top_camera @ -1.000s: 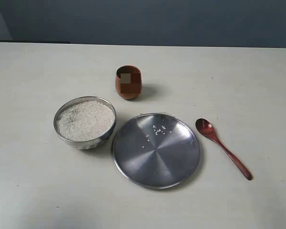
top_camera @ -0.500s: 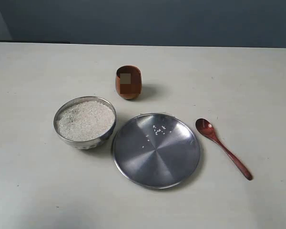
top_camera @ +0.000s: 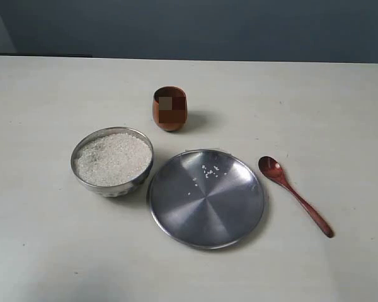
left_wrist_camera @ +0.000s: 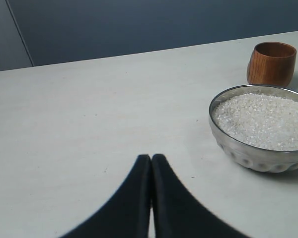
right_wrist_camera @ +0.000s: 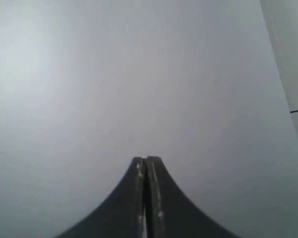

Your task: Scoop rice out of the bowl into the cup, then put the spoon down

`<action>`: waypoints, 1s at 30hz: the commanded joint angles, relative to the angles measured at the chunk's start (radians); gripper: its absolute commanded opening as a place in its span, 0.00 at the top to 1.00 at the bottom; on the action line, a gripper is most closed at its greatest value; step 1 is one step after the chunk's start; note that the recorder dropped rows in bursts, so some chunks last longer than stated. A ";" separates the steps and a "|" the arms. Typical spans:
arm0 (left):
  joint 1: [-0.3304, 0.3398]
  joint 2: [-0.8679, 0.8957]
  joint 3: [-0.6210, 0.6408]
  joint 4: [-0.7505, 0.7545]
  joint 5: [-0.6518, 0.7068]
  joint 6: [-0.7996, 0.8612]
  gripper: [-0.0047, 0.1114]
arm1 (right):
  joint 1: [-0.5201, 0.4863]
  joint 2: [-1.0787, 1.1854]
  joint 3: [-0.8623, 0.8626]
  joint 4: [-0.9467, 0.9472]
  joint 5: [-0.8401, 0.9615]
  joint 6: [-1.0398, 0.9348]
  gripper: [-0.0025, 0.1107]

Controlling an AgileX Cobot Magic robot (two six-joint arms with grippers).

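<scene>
Bowl (top_camera: 113, 187): round, shiny steel, fluted low on the wall; upright, left of centre on the table (top_camera: 315, 100). Filled nearly to the rim with rice (top_camera: 112, 158): small off-white grains, gently heaped.

Cup (top_camera: 170, 121): reddish-brown wood, barrel-shaped, plain-sided, upright; beyond the bowl toward the far edge, apart from it. Contents not discernible; blurred patch over its front in the exterior view.

Spoon (top_camera: 294, 194): slim, glossy reddish-brown wood, small oval scoop, long thin handle. Flat on the table just right of the plate (top_camera: 208, 211), scoop toward the far side, handle angled toward the near right. Untouched by either gripper.

Plate: flat, wide steel, between bowl and spoon, rim close beside the bowl; contact not discernible. A few loose grains (top_camera: 207, 171) on its far half.

Left gripper (left_wrist_camera: 151, 157): black jaws clenched tip to tip, nothing between; over bare table, well apart from the bowl.

Right gripper (right_wrist_camera: 146, 159): black jaws likewise pressed together, empty; facing a blurred grey surface.

Table: pale off-white, matt, faint marks. Backdrop: dark blue-grey wall (top_camera: 189, 28).
</scene>
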 commanded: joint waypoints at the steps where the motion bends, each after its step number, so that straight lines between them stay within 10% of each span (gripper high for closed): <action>1: 0.001 -0.005 0.004 0.005 -0.005 0.000 0.96 | -0.004 -0.003 0.001 0.014 -0.017 0.067 0.98; 13: 0.001 -0.005 0.004 0.380 -0.047 0.034 0.96 | 0.018 -0.003 0.001 0.014 -0.002 0.079 0.98; 21: 0.001 -0.005 0.004 -0.828 -0.327 0.025 0.96 | 0.020 -0.003 -0.022 0.038 0.006 0.201 0.98; 30: 0.001 -0.005 -0.125 -0.894 -0.124 0.066 0.96 | 0.036 0.079 -0.256 0.024 0.279 0.156 0.98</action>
